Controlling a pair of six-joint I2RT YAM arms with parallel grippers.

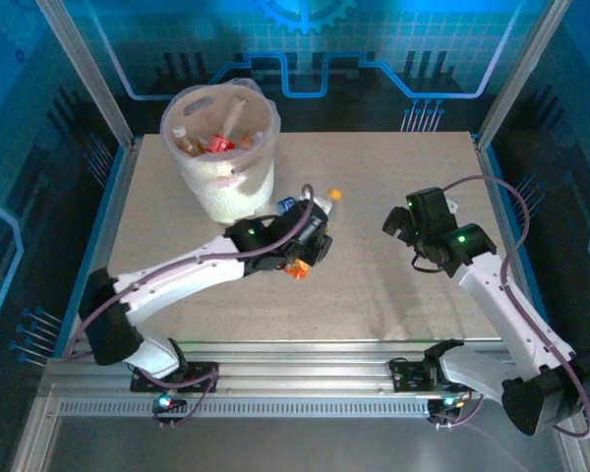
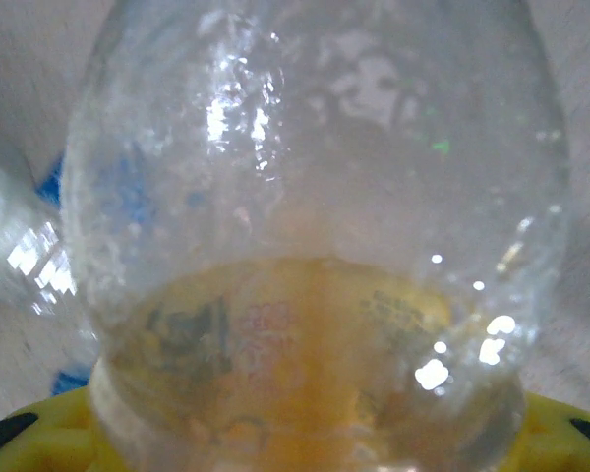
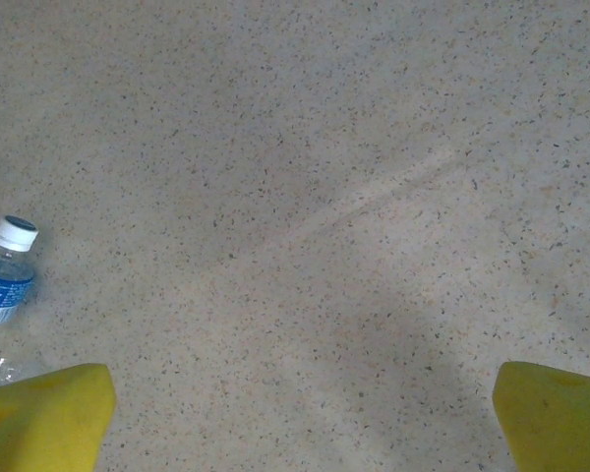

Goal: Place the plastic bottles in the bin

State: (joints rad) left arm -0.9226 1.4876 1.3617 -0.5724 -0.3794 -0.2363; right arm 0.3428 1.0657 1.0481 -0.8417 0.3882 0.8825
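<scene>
Left claw [image 1: 311, 246] pinches a clear orange-labelled plastic bottle [image 2: 305, 246], seen close by its wrist camera. Right claw [image 3: 300, 418], gaping wide, has a blue-labelled white-capped bottle [image 3: 2, 280] to its left.

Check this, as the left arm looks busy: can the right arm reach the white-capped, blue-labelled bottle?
Probably yes: the right gripper hangs open over bare table, with nothing lying between it and that bottle.
</scene>
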